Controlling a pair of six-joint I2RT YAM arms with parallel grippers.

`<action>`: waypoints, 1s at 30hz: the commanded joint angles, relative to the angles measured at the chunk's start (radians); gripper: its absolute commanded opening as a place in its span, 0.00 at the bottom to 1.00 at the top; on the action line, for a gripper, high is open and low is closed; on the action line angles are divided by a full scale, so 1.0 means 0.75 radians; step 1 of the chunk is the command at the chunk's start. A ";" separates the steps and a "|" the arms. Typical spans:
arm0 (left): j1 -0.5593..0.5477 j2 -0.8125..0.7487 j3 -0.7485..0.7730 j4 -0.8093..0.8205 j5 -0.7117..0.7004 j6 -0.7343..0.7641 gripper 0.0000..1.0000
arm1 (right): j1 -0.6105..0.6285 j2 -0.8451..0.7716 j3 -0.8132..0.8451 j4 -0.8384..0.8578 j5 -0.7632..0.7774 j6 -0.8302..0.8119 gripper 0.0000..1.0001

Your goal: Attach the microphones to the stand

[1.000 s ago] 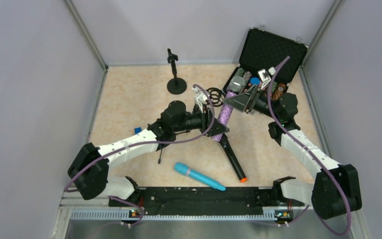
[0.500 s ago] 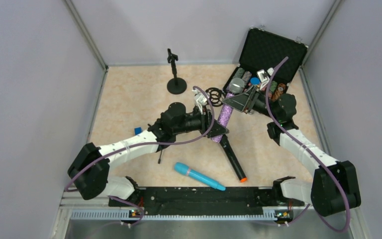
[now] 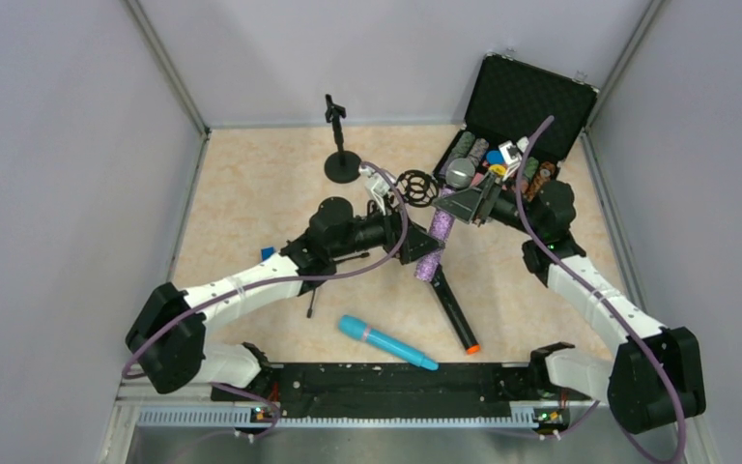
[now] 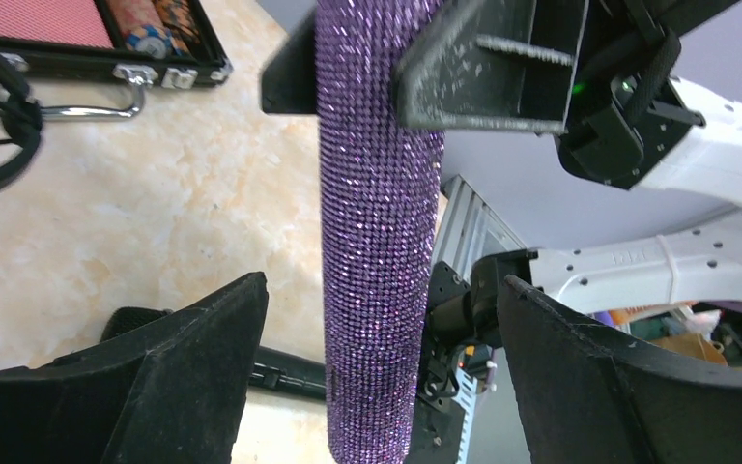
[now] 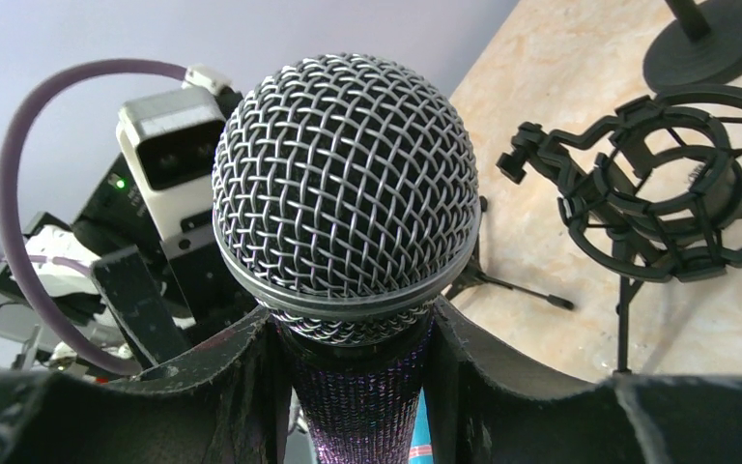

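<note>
The glittery purple microphone hangs tilted above the table, its silver mesh head uppermost. My right gripper is shut on its neck just below the head. My left gripper is open around the lower purple body, with a gap on each side. The light blue microphone and the black microphone with an orange end lie on the table near the front. The black stand with a round base is at the back left, nothing on it.
A black shock-mount ring on thin tripod legs stands between the stand and the open black case, which holds several small items. A small blue object lies by the left arm. Grey walls close in both sides.
My right gripper closed on the purple microphone below its head. My left gripper then opened and let go of its body. The microphone stayed about where it was.
</note>
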 commanded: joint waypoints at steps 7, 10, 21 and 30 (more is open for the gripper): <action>0.138 -0.099 0.045 0.022 -0.021 0.025 0.96 | 0.013 -0.121 0.057 -0.258 0.105 -0.208 0.00; 0.202 -0.097 0.097 -0.027 0.035 0.026 0.96 | 0.014 -0.132 0.118 -0.416 0.137 -0.306 0.00; 0.407 -0.062 0.405 -0.423 0.169 0.185 0.95 | 0.015 -0.196 0.176 -0.605 0.246 -0.448 0.00; 0.419 -0.023 0.712 -0.857 -0.020 0.417 0.99 | 0.013 -0.227 0.181 -0.632 0.372 -0.564 0.00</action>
